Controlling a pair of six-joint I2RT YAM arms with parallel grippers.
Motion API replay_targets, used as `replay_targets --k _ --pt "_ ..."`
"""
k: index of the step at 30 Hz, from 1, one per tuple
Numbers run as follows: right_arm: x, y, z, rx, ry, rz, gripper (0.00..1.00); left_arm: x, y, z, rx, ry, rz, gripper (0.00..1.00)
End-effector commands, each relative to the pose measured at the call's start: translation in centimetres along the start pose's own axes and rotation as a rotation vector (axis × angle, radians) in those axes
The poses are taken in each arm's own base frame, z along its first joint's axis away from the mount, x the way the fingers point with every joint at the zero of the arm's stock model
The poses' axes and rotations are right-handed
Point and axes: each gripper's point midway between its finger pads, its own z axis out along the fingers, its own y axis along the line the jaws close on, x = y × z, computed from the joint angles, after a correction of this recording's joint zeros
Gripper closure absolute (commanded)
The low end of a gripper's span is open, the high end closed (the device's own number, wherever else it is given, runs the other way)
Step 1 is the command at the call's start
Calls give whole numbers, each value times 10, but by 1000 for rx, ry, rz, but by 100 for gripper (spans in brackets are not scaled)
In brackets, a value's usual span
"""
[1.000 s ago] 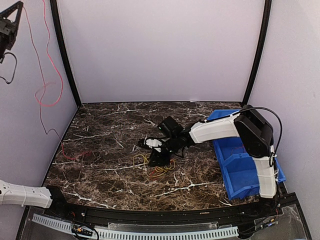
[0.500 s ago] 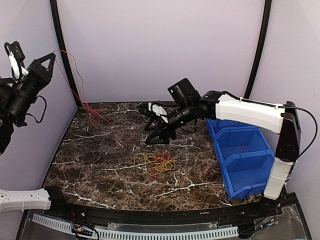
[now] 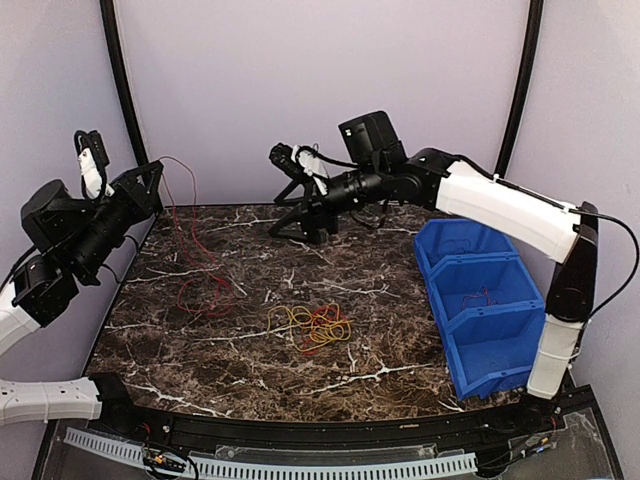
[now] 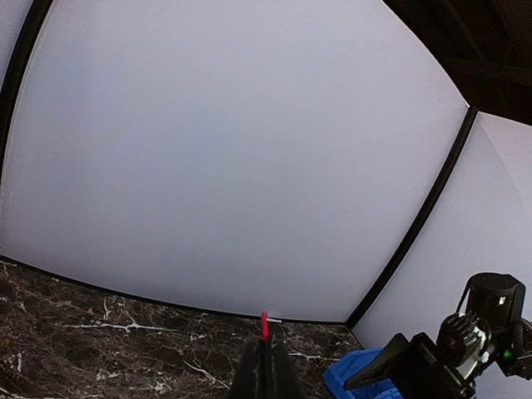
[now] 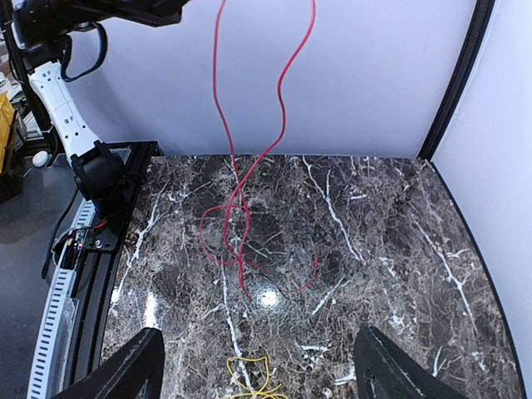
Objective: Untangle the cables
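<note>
Tabletop (image 3: 400,350) lies open between hanging red cable (image 5: 214,83) and blue bins (image 3: 495,345) (tangle (image 3: 312,325) mid-table).

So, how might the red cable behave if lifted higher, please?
Probably floppy: the red cable hangs in wavy curves from the left jaws. Likely light, since that small pinch holds it. Its slack on the table could drag or snag.

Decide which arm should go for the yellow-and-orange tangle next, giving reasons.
Probably right: the right claw is open and empty, above the tangle, while the left claw is shut on the red cable.
</note>
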Motion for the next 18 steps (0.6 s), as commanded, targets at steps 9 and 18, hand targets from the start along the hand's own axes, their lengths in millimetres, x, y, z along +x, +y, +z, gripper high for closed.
replay_targets --k 9,18 --pt "19 10 89 -61 19 47 17 -1 -19 -1 117 -8 -117 100" --pt "17 12 127 -67 -20 58 23 -5 -33 -4 191 7 -237 100"
